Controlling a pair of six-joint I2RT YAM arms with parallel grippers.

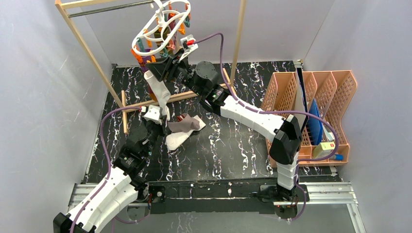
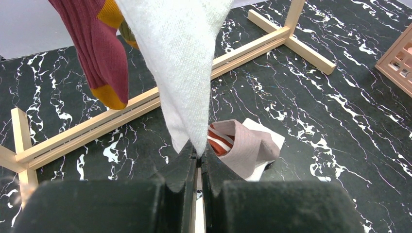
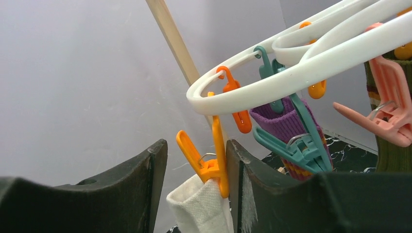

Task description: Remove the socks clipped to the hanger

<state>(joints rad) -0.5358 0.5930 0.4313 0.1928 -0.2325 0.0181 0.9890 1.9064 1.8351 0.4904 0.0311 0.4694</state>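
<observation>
The white oval hanger hangs at the top with coloured pegs. A white sock hangs from an orange peg. My right gripper is open, its jaws on either side of that peg, the right finger touching it. My left gripper is shut on the white sock's lower tip. A maroon sock with an orange toe hangs beside it. A purple sock hangs in a teal peg. A tan sock, a red-striped one and a white one lie on the table.
The wooden frame rack stands at the back, its base bars on the black marbled table. An orange file organiser stands at the right. A pink peg and a green striped sock hang right of the right gripper.
</observation>
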